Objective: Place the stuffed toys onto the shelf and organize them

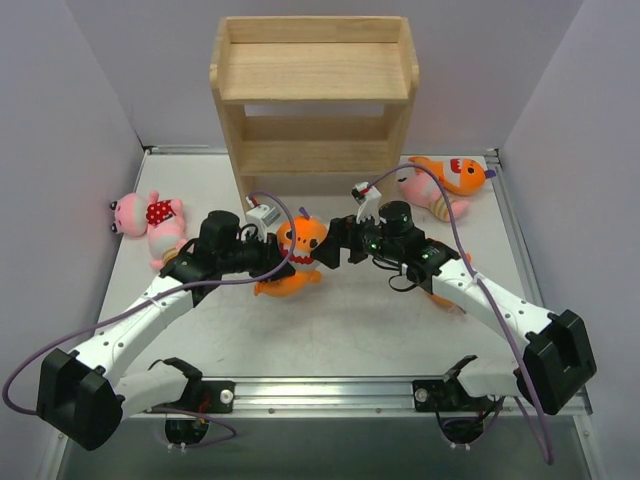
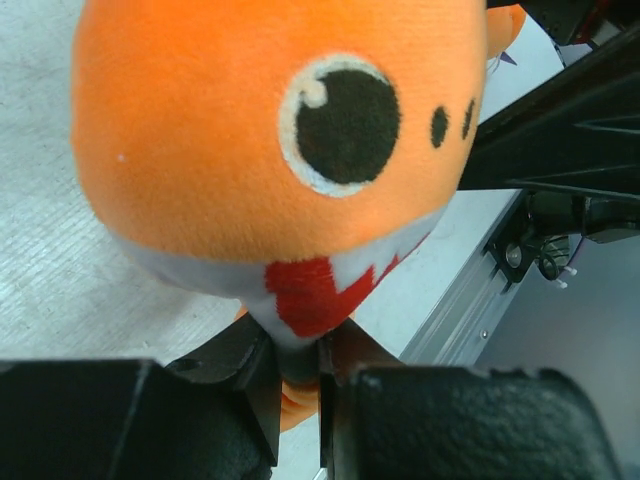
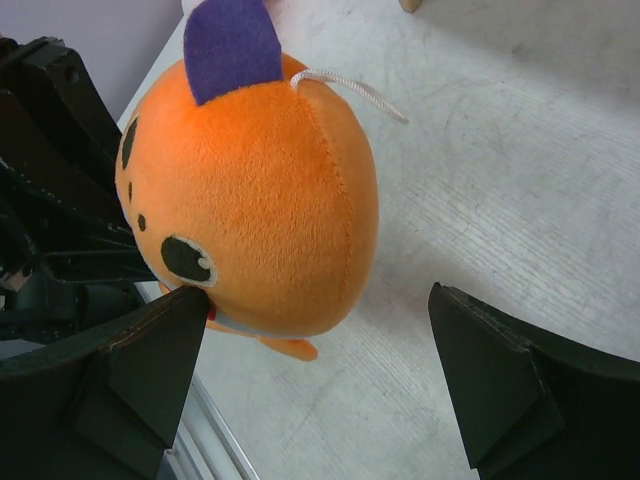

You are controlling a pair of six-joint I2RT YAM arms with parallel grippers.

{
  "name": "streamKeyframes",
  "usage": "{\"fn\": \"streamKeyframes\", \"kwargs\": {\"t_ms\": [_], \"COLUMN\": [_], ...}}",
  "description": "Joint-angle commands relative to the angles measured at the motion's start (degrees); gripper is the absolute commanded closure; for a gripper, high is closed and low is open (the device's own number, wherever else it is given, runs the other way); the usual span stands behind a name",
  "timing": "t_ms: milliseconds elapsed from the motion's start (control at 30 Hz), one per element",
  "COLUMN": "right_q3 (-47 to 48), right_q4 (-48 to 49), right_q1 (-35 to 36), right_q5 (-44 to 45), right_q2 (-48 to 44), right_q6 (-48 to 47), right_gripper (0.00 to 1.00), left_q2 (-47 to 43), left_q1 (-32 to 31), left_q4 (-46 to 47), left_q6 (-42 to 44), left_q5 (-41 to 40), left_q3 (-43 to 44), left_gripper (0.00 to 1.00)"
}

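A light-wood three-tier shelf (image 1: 313,95) stands upright. Straight in front of it an orange fish toy (image 1: 300,243) with a purple fin sits upright, pinched below its toothy mouth. Left of the shelf lies a pink polka-dot doll (image 1: 150,222). To its right a second orange fish (image 1: 457,175) touches a striped pink doll (image 1: 428,193).

Left arm (image 1: 140,318) and right arm (image 1: 500,300): white link shells, bulky black joint blocks, black wrists. Purple cable (image 1: 20,385) strung along each. Small white camera box (image 1: 262,213) by each wrist. Green indicator lights (image 1: 372,243) on right wrist. Left tool (image 2: 298,355), right tool (image 3: 318,300): matte black, angular fingers.
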Motion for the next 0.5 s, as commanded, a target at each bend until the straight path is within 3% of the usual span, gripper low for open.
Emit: {"fn": "streamKeyframes", "kwargs": {"t_ms": [0,167,367,433,467], "right_q3": [3.7,3.9,3.8,3.6,3.2], "right_q4": [7.1,11.5,14.8,15.0,15.1], "right_q1": [1.1,2.6,4.0,3.9,4.0], "right_q5": [-0.5,-2.7,-6.9,-7.0,-7.0], "right_q2": [2.2,4.8,5.6,4.6,4.3], "right_q6": [2.1,2.6,3.1,2.8,2.7], "right_gripper": [0.01,0.04,0.27,0.38,0.48], "left_q2": [-1.1,-2.1,-2.3,-2.2,-2.3], "left_q1": [-0.4,-0.5,-0.6,-0.6,-0.6], "left_q4": [4.4,7.6,8.5,8.4,8.2], "left_q6": [1.6,0.4,0.2,0.2,0.1], "left_q5": [3.6,4.3,3.7,3.7,3.7], "left_q3": [1.6,0.1,-1.0,-1.2,-1.2], "left_gripper": [0.98,0.98,0.98,0.97,0.98]}}
